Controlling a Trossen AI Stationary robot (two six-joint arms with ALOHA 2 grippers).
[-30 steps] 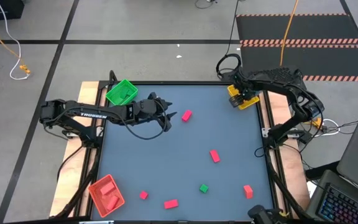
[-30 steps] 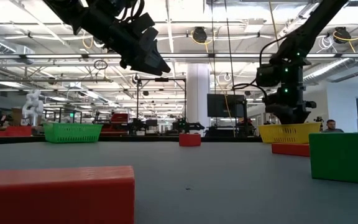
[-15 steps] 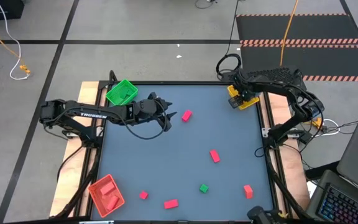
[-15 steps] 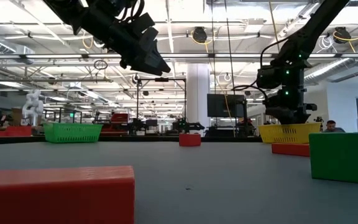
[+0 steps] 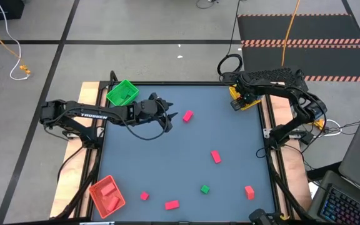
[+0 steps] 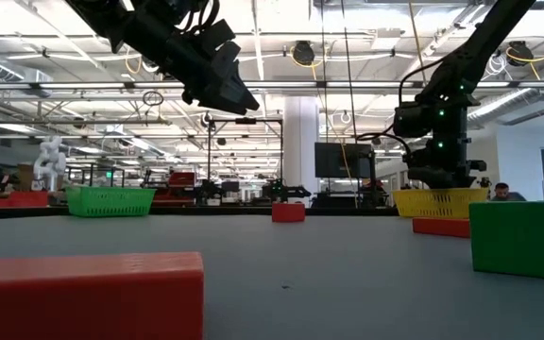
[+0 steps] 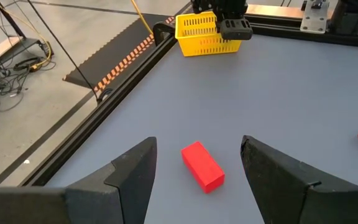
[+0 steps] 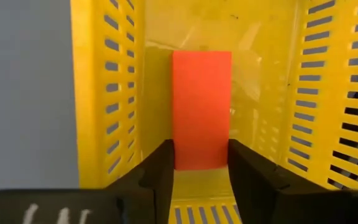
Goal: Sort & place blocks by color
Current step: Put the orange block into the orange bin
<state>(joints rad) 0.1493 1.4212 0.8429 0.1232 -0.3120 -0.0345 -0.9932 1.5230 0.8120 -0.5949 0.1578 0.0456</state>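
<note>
From above, near blocks lie toward six o'clock: pink (image 5: 171, 204), green (image 5: 204, 189), orange (image 5: 249, 192). At ten, the left pincer (image 5: 175, 116) gapes wide and empty beside a pink bar (image 5: 187, 115). At one, the right pincer (image 8: 199, 167) pinches an orange bar (image 8: 201, 109) in the yellow tray (image 5: 250, 103).

floor (image 5: 136, 25): grey concrete, dark seams
mat (image 5: 299, 28): black, striped edges, beyond the table
cable (image 5: 8, 44): orange, lying on the floor
ceiling (image 6: 329, 47): exposed beams, bright lights
column (image 6: 300, 142): white, mid-room
</note>
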